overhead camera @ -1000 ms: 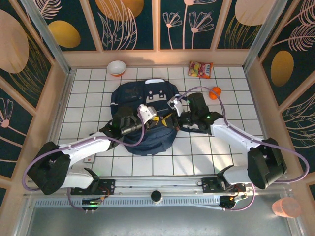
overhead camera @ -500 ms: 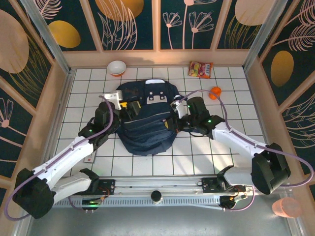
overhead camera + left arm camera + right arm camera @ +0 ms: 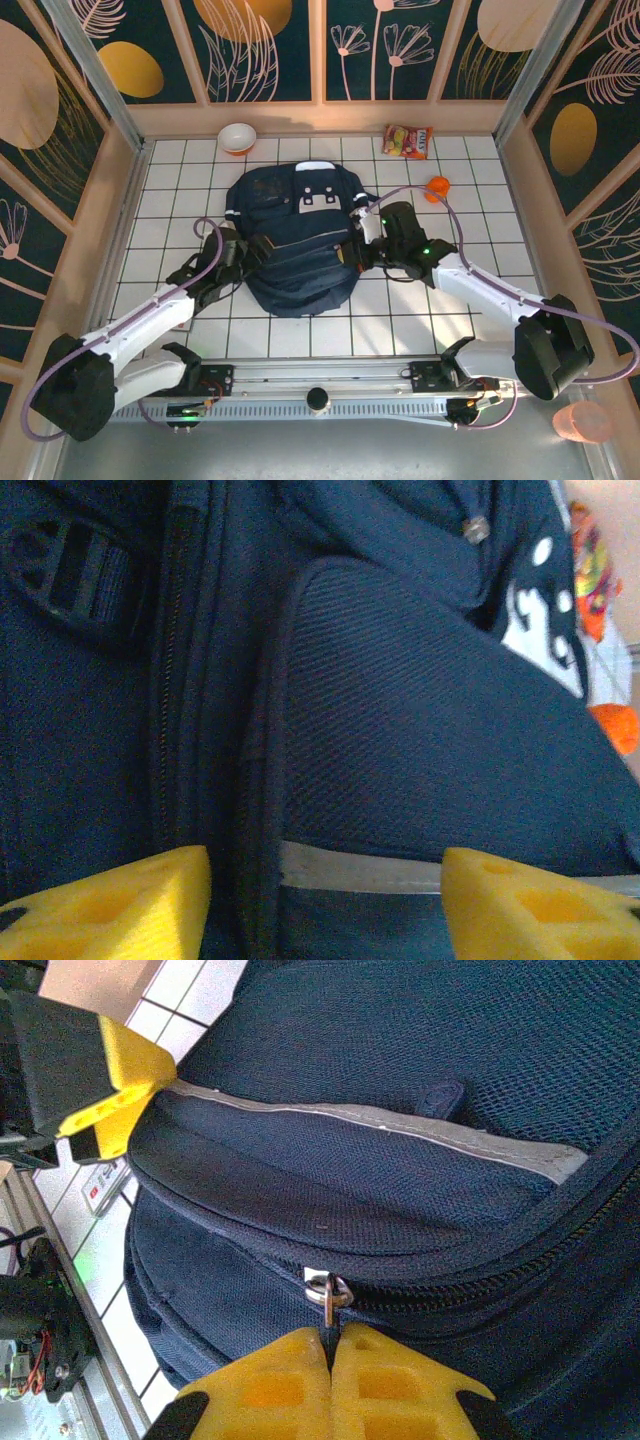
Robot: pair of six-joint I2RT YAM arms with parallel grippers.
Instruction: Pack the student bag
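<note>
The student bag [image 3: 298, 245], navy blue with a light grey buckled patch, lies flat in the middle of the tiled floor. At its left side, my left gripper [image 3: 240, 258] is open. In the left wrist view its yellow fingertips [image 3: 110, 905] stand wide apart, with the bag's fabric [image 3: 400, 730] and a grey reflective stripe [image 3: 360, 868] between them. My right gripper [image 3: 355, 250] sits at the bag's right side. It [image 3: 331, 1345] is shut on the metal zipper pull [image 3: 328, 1290] of a nearly closed zip on the bag [image 3: 400, 1060].
A white and red bowl [image 3: 237, 137] stands at the back left. A snack packet [image 3: 408, 141] lies at the back right, with an orange ball [image 3: 437, 188] just right of the bag. A small flat card [image 3: 181, 323] lies by the left arm. Wooden walls enclose the floor.
My left gripper has swung from over the bag's middle out to the left and down to its left side, opening on the way. The right gripper has stayed shut at the zip.
</note>
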